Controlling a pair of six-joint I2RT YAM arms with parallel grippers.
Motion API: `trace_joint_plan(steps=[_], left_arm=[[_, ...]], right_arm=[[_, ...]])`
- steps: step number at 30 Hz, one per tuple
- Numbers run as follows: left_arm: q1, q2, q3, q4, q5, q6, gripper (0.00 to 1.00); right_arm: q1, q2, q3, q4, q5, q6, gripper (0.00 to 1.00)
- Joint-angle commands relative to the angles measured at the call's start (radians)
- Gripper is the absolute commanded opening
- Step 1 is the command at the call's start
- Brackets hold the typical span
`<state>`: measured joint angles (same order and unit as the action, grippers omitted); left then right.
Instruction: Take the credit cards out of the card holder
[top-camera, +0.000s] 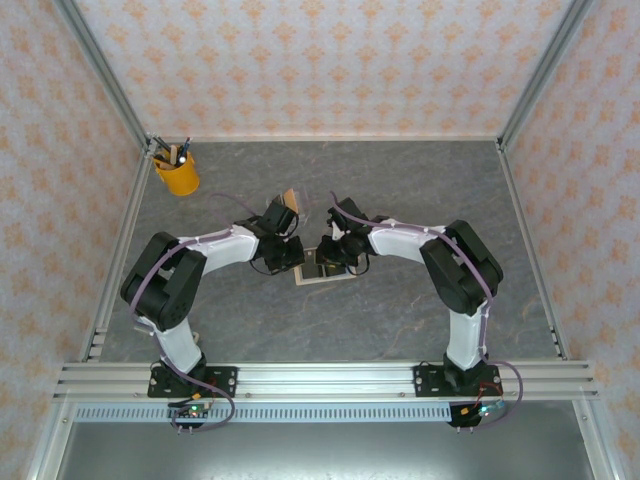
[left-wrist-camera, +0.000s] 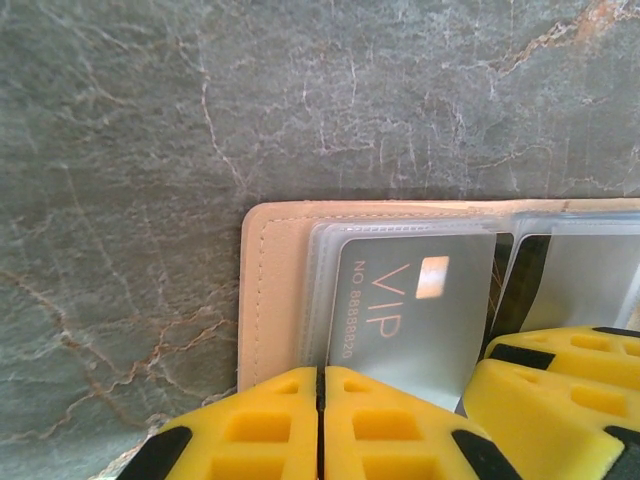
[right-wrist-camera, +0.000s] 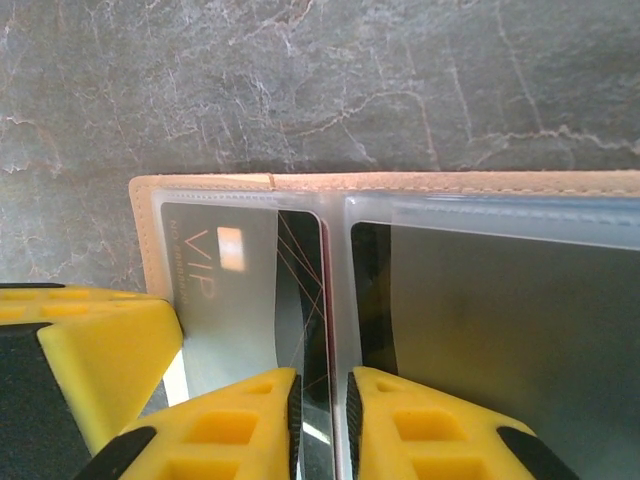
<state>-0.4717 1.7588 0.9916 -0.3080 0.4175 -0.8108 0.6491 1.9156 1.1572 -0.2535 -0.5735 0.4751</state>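
Top external view: the card holder (top-camera: 325, 268) lies open on the bench (top-camera: 400, 320) between my arms. Left fingers (left-wrist-camera: 295, 420) are closed at its left edge. Right fingers (right-wrist-camera: 275, 420) are not yet clamped on the VIP card (right-wrist-camera: 225, 300). I judge extraction is yet to start; next I pull it straight out.

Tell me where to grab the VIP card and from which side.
Pinch the VIP card by its near edge, coming in from the near side. It lies flat in a clear sleeve, and the edge of the card holder borders its far and left sides, so those are probably shut.
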Motion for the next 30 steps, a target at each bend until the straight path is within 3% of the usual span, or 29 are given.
trace_joint_plan(steps=[1,25,30], left_arm=[[-0.006,0.031,0.01,-0.054,-0.049,0.015,0.08],[-0.008,0.056,-0.022,-0.018,-0.03,0.001,0.05],[-0.008,0.055,-0.027,-0.016,-0.032,0.003,0.04]], right_arm=[[-0.002,0.036,0.003,-0.011,-0.019,-0.004,0.22],[-0.031,0.021,-0.064,0.197,-0.184,0.068,0.18],[-0.05,0.003,-0.105,0.276,-0.213,0.106,0.13]])
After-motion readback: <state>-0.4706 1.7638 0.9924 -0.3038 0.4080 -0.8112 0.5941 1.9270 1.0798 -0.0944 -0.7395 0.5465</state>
